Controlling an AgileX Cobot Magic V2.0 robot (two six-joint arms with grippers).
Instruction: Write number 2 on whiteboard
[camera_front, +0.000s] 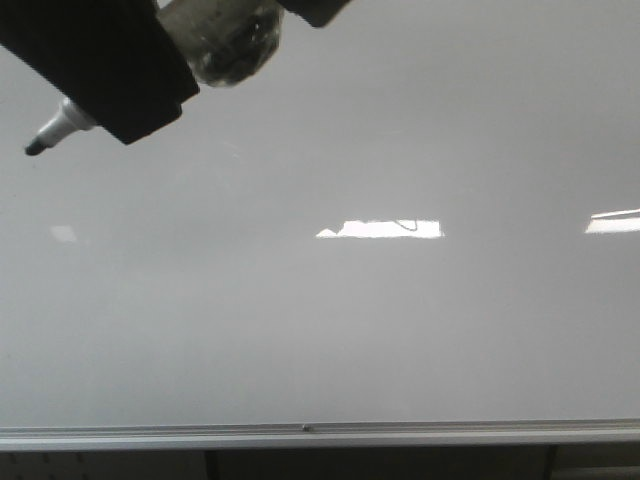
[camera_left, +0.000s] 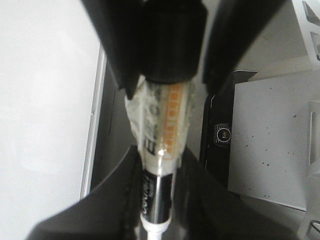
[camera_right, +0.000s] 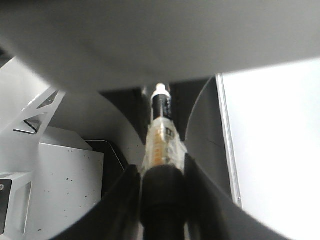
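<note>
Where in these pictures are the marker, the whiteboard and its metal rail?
marker (camera_front: 55, 128): front view, white neck behind the black tip.
whiteboard (camera_front: 330, 330): front view, bare glossy face.
metal rail (camera_front: 300, 434): front view, strip along the lower edge.

I see dim, even light on the whiteboard (camera_front: 300, 330), with two bright glare patches mid-board. Both wrist views are soft; the near fingers (camera_left: 235, 45) are blurred and dark.
</note>
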